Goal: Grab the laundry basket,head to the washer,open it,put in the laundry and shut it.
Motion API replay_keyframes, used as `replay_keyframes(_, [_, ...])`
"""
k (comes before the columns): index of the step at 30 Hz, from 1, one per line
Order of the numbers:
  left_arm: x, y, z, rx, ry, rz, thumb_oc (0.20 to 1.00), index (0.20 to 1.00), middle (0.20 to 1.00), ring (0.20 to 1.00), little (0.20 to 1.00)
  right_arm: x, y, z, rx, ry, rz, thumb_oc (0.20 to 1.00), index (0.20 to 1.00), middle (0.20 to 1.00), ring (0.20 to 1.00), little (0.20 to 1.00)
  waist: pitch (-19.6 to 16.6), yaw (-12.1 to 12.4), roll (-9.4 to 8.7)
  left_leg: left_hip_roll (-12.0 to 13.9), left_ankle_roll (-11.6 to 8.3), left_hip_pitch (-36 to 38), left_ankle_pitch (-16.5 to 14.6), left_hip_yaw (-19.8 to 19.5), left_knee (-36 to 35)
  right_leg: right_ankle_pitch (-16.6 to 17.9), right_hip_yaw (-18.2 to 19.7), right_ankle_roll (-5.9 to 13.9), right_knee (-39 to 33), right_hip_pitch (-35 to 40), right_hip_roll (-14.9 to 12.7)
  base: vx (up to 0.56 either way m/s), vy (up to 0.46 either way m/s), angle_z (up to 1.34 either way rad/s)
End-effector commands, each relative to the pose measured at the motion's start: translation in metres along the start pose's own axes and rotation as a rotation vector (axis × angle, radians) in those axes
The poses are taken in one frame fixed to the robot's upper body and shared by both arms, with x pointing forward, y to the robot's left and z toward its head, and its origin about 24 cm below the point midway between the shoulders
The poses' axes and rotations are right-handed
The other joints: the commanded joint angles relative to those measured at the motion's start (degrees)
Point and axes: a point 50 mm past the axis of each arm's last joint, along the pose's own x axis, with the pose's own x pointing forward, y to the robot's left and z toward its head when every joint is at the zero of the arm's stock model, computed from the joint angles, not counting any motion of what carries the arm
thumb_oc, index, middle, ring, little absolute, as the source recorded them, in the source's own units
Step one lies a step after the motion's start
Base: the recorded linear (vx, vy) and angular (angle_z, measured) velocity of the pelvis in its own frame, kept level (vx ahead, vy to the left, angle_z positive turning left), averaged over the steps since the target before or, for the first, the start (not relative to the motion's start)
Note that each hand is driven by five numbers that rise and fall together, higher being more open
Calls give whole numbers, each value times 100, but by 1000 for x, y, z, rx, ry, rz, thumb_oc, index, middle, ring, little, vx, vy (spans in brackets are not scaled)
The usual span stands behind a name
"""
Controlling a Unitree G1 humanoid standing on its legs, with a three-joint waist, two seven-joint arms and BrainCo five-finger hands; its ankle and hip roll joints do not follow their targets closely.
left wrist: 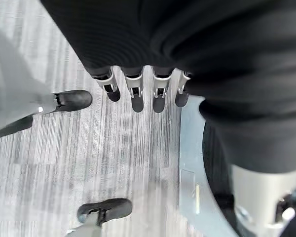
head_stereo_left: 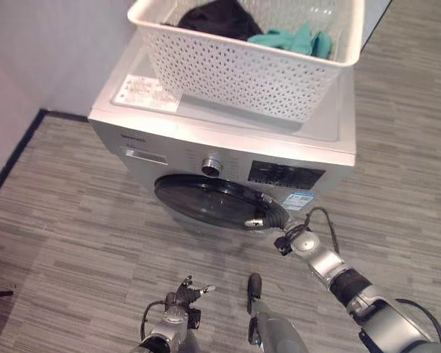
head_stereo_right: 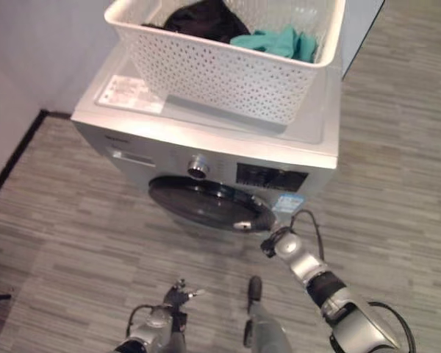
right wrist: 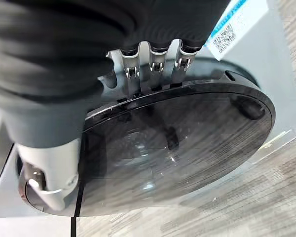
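A white perforated laundry basket [head_stereo_left: 242,73] stands on top of the silver washer [head_stereo_left: 206,125], holding a black garment [head_stereo_left: 217,18] and a teal one [head_stereo_left: 294,38]. The washer's round dark glass door [head_stereo_left: 206,198] faces me. My right hand [head_stereo_left: 294,239] is at the door's right edge by the latch. In the right wrist view its fingers [right wrist: 155,69] hook behind the rim of the door [right wrist: 187,138], tips hidden. My left hand [head_stereo_left: 178,301] hangs low over the floor in front of the washer, fingers [left wrist: 136,89] relaxed and holding nothing.
A knob [head_stereo_left: 211,165] and a dark control panel [head_stereo_left: 283,175] sit above the door. A pale wall with a dark baseboard [head_stereo_left: 15,158] runs along the left. Grey striped floor [head_stereo_left: 73,243] spreads in front of and beside the washer.
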Motion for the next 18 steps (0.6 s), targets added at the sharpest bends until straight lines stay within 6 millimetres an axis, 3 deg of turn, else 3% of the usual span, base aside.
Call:
replay_keyframes(1, [8,20,20,93,-48,66,1000,1000,1000,1000,1000,-6,182,76,248,-102,610,1000,1000,1000,1000,1000,301,969,-464,-298,-114,-37,200,-169,61,-775,-120,403,56,554,-630,3,18,5])
replay_keyframes(6, [7,20,18,110,-56,62,1000,1000,1000,1000,1000,-5,188,75,311,-57,615,1000,1000,1000,1000,1000,357,1197,-410,-362,-111,-185,220,-379,120,-744,-306,429,56,585,-717,-5,16,19])
replay_keyframes(12, [7,16,17,147,-62,44,1000,1000,1000,1000,1000,-1,181,69,300,-38,593,1000,1000,1000,1000,1000,400,1389,-452,-450,-81,-345,242,-595,117,-728,-466,462,56,606,-797,0,30,-1])
replay_keyframes(18, [9,15,34,197,-114,38,1000,1000,1000,1000,1000,5,177,78,277,-47,567,1000,1000,1000,1000,1000,451,1608,-580,-520,-103,-483,328,-735,8,-693,-670,500,56,586,-858,-2,24,44])
